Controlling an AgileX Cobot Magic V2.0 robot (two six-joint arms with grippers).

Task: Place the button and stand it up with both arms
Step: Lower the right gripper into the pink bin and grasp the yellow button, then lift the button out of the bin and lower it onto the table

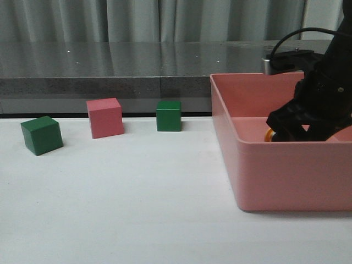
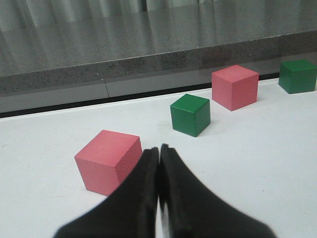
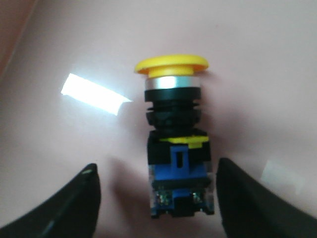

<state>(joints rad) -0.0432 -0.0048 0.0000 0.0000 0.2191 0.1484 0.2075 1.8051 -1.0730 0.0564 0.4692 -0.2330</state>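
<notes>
The button (image 3: 176, 148) lies on the floor of the pink bin (image 3: 74, 59), with its yellow cap pointing away from the wrist camera and its blue-and-clear base nearest the fingers. My right gripper (image 3: 157, 168) is open, one finger on each side of the base block and not touching it. In the front view the right gripper (image 1: 291, 129) reaches down into the bin (image 1: 275, 165), and a sliver of the button's yellow cap (image 1: 269, 135) shows behind the bin wall. My left gripper (image 2: 159, 148) is shut and empty, low over the white table; it is outside the front view.
A pink cube (image 2: 106, 161) sits just beside the left fingers. Farther on are a green cube (image 2: 190, 114), a pink cube (image 2: 235, 87) and a green cube (image 2: 297, 76). The front view shows cubes (image 1: 41, 135), (image 1: 104, 117), (image 1: 168, 115) and a grey ledge (image 1: 110, 82) behind.
</notes>
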